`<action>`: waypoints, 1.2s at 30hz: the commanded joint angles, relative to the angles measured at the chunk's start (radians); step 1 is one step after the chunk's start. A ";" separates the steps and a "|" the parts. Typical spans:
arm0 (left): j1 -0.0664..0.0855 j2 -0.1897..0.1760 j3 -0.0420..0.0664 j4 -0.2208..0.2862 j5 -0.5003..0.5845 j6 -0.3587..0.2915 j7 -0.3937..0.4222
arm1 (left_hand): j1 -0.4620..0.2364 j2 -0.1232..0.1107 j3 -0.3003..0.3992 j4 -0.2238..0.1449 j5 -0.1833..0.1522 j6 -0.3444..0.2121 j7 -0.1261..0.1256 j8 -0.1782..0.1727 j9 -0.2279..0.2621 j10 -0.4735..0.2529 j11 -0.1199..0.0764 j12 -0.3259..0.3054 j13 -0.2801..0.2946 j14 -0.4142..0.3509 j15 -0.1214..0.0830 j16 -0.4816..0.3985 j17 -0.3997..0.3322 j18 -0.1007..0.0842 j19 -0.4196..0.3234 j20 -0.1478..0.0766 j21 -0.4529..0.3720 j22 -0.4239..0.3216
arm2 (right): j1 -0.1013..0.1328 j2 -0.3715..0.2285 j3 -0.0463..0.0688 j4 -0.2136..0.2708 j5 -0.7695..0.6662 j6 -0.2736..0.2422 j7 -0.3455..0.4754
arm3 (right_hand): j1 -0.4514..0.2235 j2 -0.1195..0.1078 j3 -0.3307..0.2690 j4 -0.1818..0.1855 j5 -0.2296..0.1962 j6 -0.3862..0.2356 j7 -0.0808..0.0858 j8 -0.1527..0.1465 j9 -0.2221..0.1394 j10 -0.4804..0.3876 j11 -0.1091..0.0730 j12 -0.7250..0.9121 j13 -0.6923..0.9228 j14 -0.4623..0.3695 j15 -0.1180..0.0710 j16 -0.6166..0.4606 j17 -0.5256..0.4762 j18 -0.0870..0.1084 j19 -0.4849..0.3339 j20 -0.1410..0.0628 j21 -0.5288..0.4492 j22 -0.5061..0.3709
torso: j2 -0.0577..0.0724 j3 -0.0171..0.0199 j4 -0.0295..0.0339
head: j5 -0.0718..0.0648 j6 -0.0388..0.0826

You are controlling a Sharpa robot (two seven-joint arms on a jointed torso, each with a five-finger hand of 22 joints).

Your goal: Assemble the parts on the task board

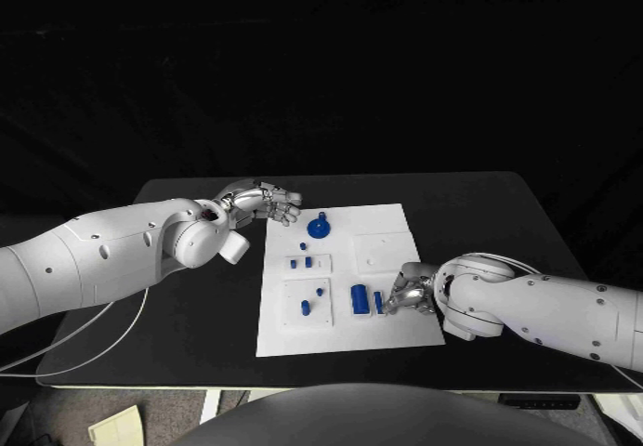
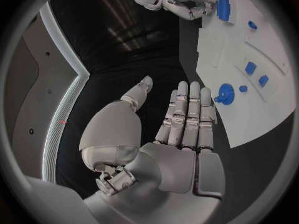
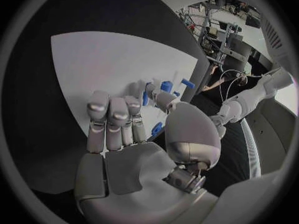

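I see the white rectangular task board (image 1: 382, 243) lying mid-way across the black surface (image 1: 496, 214). My left robot hand (image 1: 264, 202) hovers at the board's far left corner, fingers straight and side by side, thumb apart, holding nothing. Just beside it on the board stands a round blue gear-shaped part (image 1: 319, 226). My right robot hand (image 1: 412, 293) hovers over the board's near right area, fingertips down beside a small blue block (image 1: 360, 298); I cannot tell whether it pinches anything.
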 commanded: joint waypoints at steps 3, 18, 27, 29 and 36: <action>0.001 0.004 0.001 -0.004 -0.001 0.013 0.010 | 0.005 0.007 -0.002 0.001 -0.001 -0.009 -0.001 0.002 -0.001 -0.007 0.000 0.003 -0.002 0.003 0.006 -0.007 0.001 0.014 -0.002 0.006 -0.006 0.001 | -0.003 -0.020 -0.002 0.000 0.077 -0.037 0.095 | -0.013 -0.078 0.021 0.025 -0.001 -0.010 0.010 -0.012 -0.005 -0.007 0.005 -0.010 -0.010 0.001 -0.001 -0.008 -0.001 0.042 0.002 -0.004 -0.003 -0.005 | -0.001 -0.0001 0.0002 | -0.001 0.000; 0.001 0.018 0.001 -0.054 0.048 -0.073 0.072 | 0.015 0.008 0.002 -0.004 -0.001 -0.007 -0.001 0.003 -0.001 -0.004 -0.001 0.005 -0.002 0.008 0.004 -0.006 0.005 0.015 0.001 0.005 -0.006 0.004 | 0.063 -0.005 0.052 -0.161 0.424 -0.165 0.533 | -0.058 -0.010 -0.215 -0.091 0.099 -0.118 0.043 -0.045 0.005 -0.064 0.034 -0.002 -0.003 -0.039 0.025 -0.026 0.008 0.042 -0.047 -0.019 -0.032 -0.009 | -0.010 -0.0017 -0.0041 | -0.015 0.094; 0.018 0.042 0.003 -0.135 0.118 -0.108 0.126 | 0.034 0.012 0.008 -0.016 0.000 -0.003 -0.003 0.006 0.000 0.001 -0.003 0.007 -0.001 0.012 0.001 -0.007 0.009 0.015 0.005 0.003 -0.007 0.008 | 0.088 0.114 0.142 -0.471 0.657 -0.117 0.700 | -0.025 0.065 -0.253 -0.156 0.167 -0.141 0.058 -0.055 0.005 -0.150 0.051 -0.083 -0.061 -0.133 0.041 -0.127 -0.045 0.036 -0.151 0.023 -0.133 -0.047 | -0.025 -0.0080 -0.0091 | -0.015 0.169; 0.022 0.049 0.004 -0.152 0.133 -0.105 0.135 | 0.036 0.013 0.009 -0.018 0.000 -0.003 -0.003 0.006 -0.001 0.000 -0.002 0.006 -0.002 0.011 0.001 -0.008 0.009 0.014 0.005 0.003 -0.007 0.008 | 0.088 0.134 0.159 -0.514 0.667 -0.110 0.716 | -0.015 0.066 -0.251 -0.155 0.175 -0.149 0.066 -0.057 0.004 -0.191 0.060 -0.125 -0.089 -0.182 0.052 -0.171 -0.070 0.032 -0.202 0.037 -0.176 -0.064 | -0.026 -0.0084 -0.0094 | -0.015 0.177; 0.025 0.107 0.020 -0.242 0.195 -0.116 0.178 | 0.045 0.019 0.009 -0.029 0.001 -0.012 -0.011 0.001 -0.004 -0.028 0.000 -0.005 -0.011 -0.003 -0.002 -0.021 0.009 0.005 -0.006 0.003 -0.016 0.012 | 0.083 0.205 0.191 -0.658 0.775 -0.048 0.764 | 0.012 0.090 -0.219 -0.160 0.186 -0.190 0.106 -0.064 0.005 -0.314 0.117 -0.433 -0.397 -0.352 0.174 -0.492 -0.284 -0.013 -0.424 0.152 -0.469 -0.238 | -0.032 -0.0058 -0.0072 | -0.018 0.217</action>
